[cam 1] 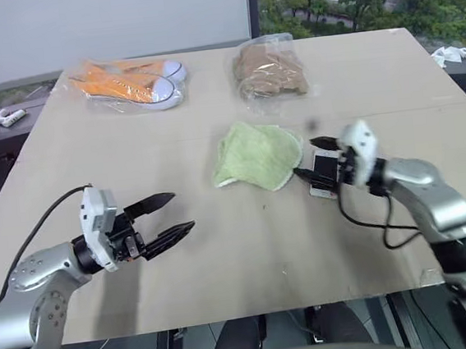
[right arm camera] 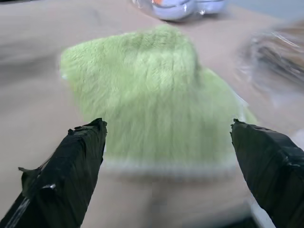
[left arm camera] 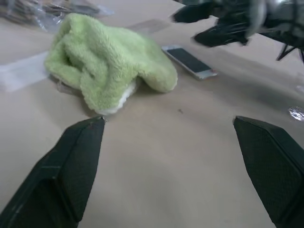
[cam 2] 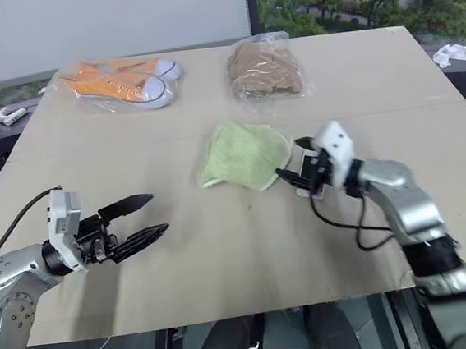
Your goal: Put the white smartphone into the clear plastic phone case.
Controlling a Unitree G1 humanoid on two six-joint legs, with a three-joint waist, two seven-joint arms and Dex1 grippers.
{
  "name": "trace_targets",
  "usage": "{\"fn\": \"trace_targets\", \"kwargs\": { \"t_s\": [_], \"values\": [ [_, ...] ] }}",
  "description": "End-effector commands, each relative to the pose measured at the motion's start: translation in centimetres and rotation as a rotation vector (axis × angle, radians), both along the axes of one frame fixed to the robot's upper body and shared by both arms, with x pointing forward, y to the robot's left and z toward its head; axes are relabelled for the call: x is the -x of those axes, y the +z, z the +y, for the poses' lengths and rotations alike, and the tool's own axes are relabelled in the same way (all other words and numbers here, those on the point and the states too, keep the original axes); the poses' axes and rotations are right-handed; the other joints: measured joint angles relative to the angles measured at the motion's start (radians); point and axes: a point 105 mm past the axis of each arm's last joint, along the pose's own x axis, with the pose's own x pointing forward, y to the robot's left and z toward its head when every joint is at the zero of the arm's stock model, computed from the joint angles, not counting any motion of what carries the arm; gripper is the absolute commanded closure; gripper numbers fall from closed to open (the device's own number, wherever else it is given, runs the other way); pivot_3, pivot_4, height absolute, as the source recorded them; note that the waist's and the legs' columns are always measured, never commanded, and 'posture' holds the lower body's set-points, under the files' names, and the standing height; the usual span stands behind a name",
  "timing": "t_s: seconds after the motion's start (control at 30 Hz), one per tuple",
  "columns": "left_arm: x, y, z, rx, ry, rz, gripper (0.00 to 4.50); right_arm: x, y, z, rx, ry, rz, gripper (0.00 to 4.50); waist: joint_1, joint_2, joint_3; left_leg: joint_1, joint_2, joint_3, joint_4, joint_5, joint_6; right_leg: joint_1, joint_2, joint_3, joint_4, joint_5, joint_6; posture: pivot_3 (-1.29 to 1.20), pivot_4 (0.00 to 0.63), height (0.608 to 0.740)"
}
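I have the right gripper (cam 1: 312, 157) hovering just over the white smartphone (left arm camera: 189, 61), which lies flat on the table (cam 1: 249, 255), screen up, right beside the edge of the green cloth (cam 1: 258, 156). Its fingers stand wide apart and carry nothing. The left gripper (cam 1: 171, 216) hangs well off to the left over bare table, also spread wide and empty.

My first worry is the clear plastic phone case: I cannot pick it out with any confidence (there is a faint glossy strip on the table beyond the cloth in the left wrist view, but I would not swear to it). If part of it sits under the cloth, I may waste a grasp or drag the cloth about.

Second, the phone is thin and lies flush on the table, so the fingertips could skate over it and push it under the cloth rather than lift it.

Third, the cloth is so near that one finger could snag its fringe on closing and pull both up together
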Motion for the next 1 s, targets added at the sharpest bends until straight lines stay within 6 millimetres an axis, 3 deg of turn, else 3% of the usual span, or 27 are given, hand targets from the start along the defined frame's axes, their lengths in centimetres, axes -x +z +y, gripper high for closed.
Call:
{"fn": "trace_targets", "kwargs": {
  "t_s": [0.03, 0.13, 0.27, 0.47, 0.5, 0.53, 0.6, 0.7, 0.77, 0.87, 1.0],
  "values": [
    [0.1, 1.1, 1.1, -0.037, 0.048, -0.039, 0.06, -2.5, -0.3, 1.9, 0.04, -0.043, 0.05, 0.0, 0.0, 0.0, 0.0, -0.002, 0.0, 0.0, 0.0, 0.0, 0.0, -0.002, 0.0, 0.0, 0.0, 0.0, 0.0, 0.0, 0.15, 0.74],
    [0.3, 1.2, 1.6, -0.069, 0.082, -0.049, 0.06, -3.8, -1.5, 2.9, 0.108, -0.069, 0.113, 0.0, 0.003, 0.0, 0.0, -0.003, -0.001, -0.001, -0.002, 0.0, 0.0, -0.004, -0.001, -0.001, -0.001, 0.0, 0.0, 0.0, 0.15, 0.74],
    [0.8, 1.5, 2.0, -0.077, 0.112, -0.057, 0.06, -4.0, -3.1, 3.0, 0.235, -0.063, 0.136, 0.0, 0.002, 0.0, 0.0, -0.007, -0.002, -0.002, -0.001, 0.0, 0.0, -0.007, -0.001, -0.002, -0.001, 0.0, 0.0, 0.0, 0.15, 0.74],
    [1.0, 1.4, 2.0, -0.083, 0.123, -0.054, 0.0, -3.2, -1.4, 4.3, 0.12, -0.004, 0.124, 2.68, -0.007, 0.0, 0.0, -0.007, -0.001, -0.001, -0.001, 0.001, -0.001, -0.008, 0.0, -0.001, 0.001, 0.0, 0.0, 0.0, 0.15, 0.74],
    [1.0, 1.4, 1.9, -0.084, 0.122, -0.053, 0.0, -3.1, -1.2, 4.4, 0.107, -0.002, 0.125, 3.29, -0.01, 0.0, 0.0, -0.007, -0.001, -0.001, -0.001, 0.001, -0.001, -0.008, 0.0, -0.001, 0.001, 0.0, 0.0, 0.0, 0.15, 0.74],
    [0.9, 1.3, 1.8, -0.084, 0.12, -0.052, 0.0, -3.1, -1.0, 4.4, 0.094, -0.002, 0.123, 3.55, -0.013, 0.0, 0.0, -0.007, -0.001, -0.001, -0.001, 0.001, -0.001, -0.008, 0.0, -0.001, 0.001, 0.0, 0.0, 0.0, 0.15, 0.74],
    [0.8, 1.3, 1.7, -0.087, 0.112, -0.051, 0.0, -3.1, -0.6, 4.3, 0.08, -0.006, 0.112, 4.46, -0.017, 0.0, 0.0, -0.007, -0.001, -0.001, -0.001, 0.001, -0.001, -0.008, 0.0, -0.001, 0.001, 0.0, 0.0, 0.0, 0.15, 0.74],
    [0.4, 1.5, 1.5, -0.085, 0.099, -0.06, 0.0, -3.2, 1.6, 4.3, -0.021, -0.005, 0.066, 4.46, -0.018, 0.0, 0.0, -0.007, -0.001, -0.001, -0.001, 0.001, -0.001, -0.008, 0.0, -0.001, 0.001, 0.0, 0.0, 0.0, 0.15, 0.74],
    [0.3, 1.7, 1.2, -0.081, 0.088, -0.064, 0.0, -3.3, 4.4, 3.5, -0.13, -0.016, -0.015, 4.46, -0.02, 0.0, 0.0, -0.008, -0.001, -0.001, -0.001, 0.001, -0.001, -0.009, 0.0, -0.001, 0.001, 0.0, 0.0, 0.0, 0.15, 0.74],
    [0.0, 1.8, 0.9, -0.076, 0.078, -0.068, 0.0, -3.7, 8.3, 1.1, -0.26, -0.064, -0.105, 4.46, -0.02, 0.0, 0.0, -0.008, -0.001, -0.001, -0.002, 0.001, -0.001, -0.009, 0.0, -0.001, 0.001, 0.0, 0.0, 0.0, 0.15, 0.74],
    [-0.2, 1.7, 0.5, -0.072, 0.062, -0.068, 0.0, -4.8, 12.6, -3.9, -0.368, -0.212, -0.208, 4.46, -0.02, 0.0, 0.0, -0.01, -0.001, -0.001, -0.002, 0.001, -0.001, -0.01, -0.001, -0.001, 0.001, 0.0, 0.0, 0.0, 0.15, 0.74]
  ]
}}
